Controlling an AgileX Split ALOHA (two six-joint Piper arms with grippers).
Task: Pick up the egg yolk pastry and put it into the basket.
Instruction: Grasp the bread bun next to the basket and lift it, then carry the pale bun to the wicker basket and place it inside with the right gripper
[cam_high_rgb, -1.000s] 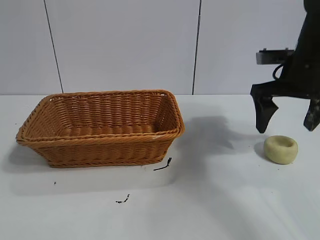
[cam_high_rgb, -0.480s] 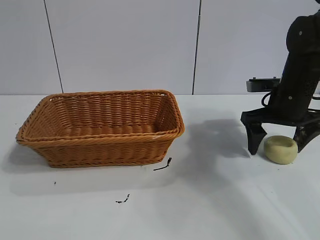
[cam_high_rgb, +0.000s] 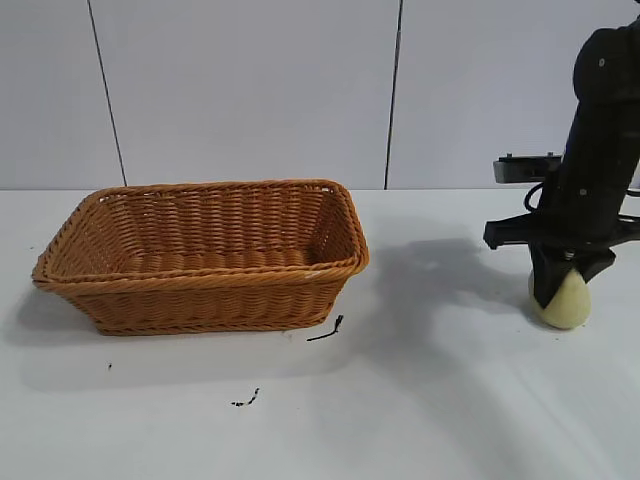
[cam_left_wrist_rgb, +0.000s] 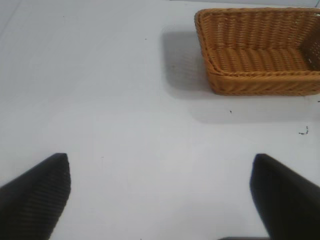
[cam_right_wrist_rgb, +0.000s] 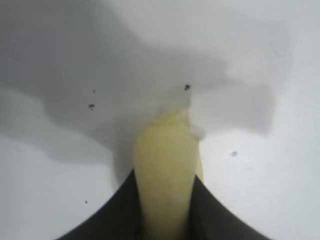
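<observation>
Sitting on the desk's (cam_high_rgb: 420, 420) left side, the basket (cam_high_rgb: 205, 250) was empty. Left gripper (cam_left_wrist_rgb: 160, 195) hung parked, jaws spread wide. Way off right, the right gripper (cam_high_rgb: 562, 288) pointed straight down, jaws clenched on the pastry (cam_high_rgb: 562, 303), squishing it narrow against the desk.

Between you and the basket (cam_high_rgb: 200, 255) lies open white tabletop (cam_high_rgb: 440, 400); its flared near wall and braided rim stand in the way, and its open top is unobstructed from above
</observation>
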